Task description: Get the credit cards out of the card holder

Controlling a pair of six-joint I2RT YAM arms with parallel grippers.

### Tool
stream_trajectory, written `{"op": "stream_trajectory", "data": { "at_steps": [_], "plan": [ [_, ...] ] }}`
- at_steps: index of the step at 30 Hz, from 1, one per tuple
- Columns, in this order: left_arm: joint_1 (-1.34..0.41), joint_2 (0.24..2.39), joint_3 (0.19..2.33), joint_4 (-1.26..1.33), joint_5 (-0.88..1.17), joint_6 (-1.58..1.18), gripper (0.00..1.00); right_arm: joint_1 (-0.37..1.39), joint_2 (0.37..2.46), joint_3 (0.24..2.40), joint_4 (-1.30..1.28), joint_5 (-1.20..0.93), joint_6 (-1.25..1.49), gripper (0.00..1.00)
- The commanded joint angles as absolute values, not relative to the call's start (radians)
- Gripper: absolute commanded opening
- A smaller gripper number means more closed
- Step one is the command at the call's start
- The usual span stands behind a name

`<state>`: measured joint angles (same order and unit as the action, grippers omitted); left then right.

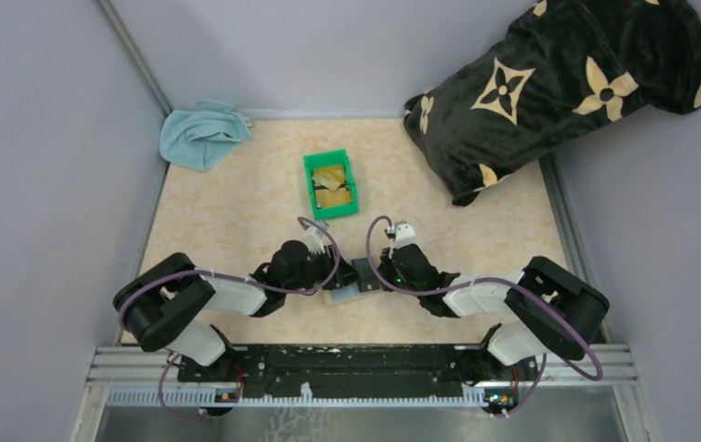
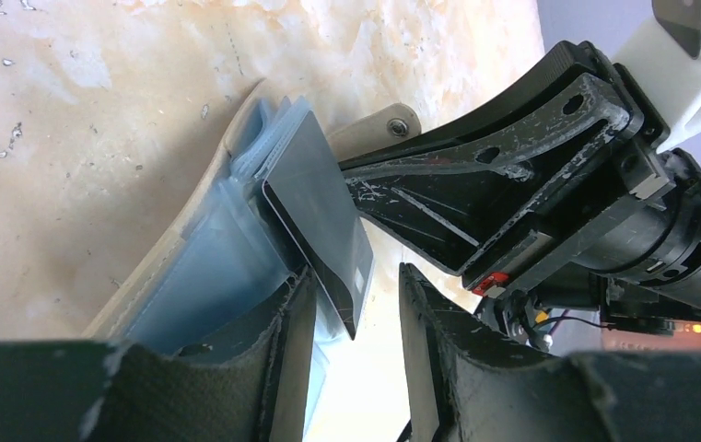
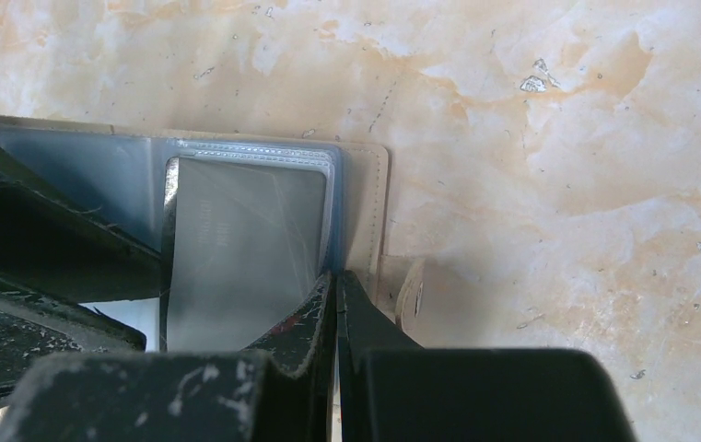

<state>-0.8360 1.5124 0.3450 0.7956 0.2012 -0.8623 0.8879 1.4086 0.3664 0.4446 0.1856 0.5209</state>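
The card holder lies open on the table between my two grippers, its tan cover underneath and its blue-grey plastic sleeves fanned upward. A black credit card sticks partway out of a sleeve. Its lower corner hangs in the gap of my left gripper, close to one finger, and the jaws stand apart around it. My right gripper is shut on the sleeve edge of the card holder, beside the dark card seen through the plastic. Gold-tan credit cards lie in the green bin.
The green bin stands beyond the grippers at mid-table. A light blue cloth lies at the back left corner. A black patterned pillow leans at the back right. The holder's tan snap tab stands up by my right fingers.
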Motion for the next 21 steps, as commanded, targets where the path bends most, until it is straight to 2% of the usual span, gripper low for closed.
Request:
{"op": "stream_trajectory", "data": {
  "at_steps": [1,12,19,21],
  "plan": [
    [-0.849,1.503,0.346,0.901,0.209,-0.881,0.44,0.914,1.447,0.333,0.368,0.084,0.546,0.00],
    [-0.850,1.614,0.338,1.059,0.231,-0.946,0.41,0.926,1.445,0.325,0.367,0.083,0.555,0.00],
    [-0.849,1.700,0.359,1.061,0.256,-0.968,0.40,0.929,1.429,0.324,0.358,0.092,0.556,0.00],
    [-0.850,1.716,0.356,1.064,0.258,-0.974,0.36,0.928,1.429,0.323,0.357,0.092,0.556,0.00]
  ]
}}
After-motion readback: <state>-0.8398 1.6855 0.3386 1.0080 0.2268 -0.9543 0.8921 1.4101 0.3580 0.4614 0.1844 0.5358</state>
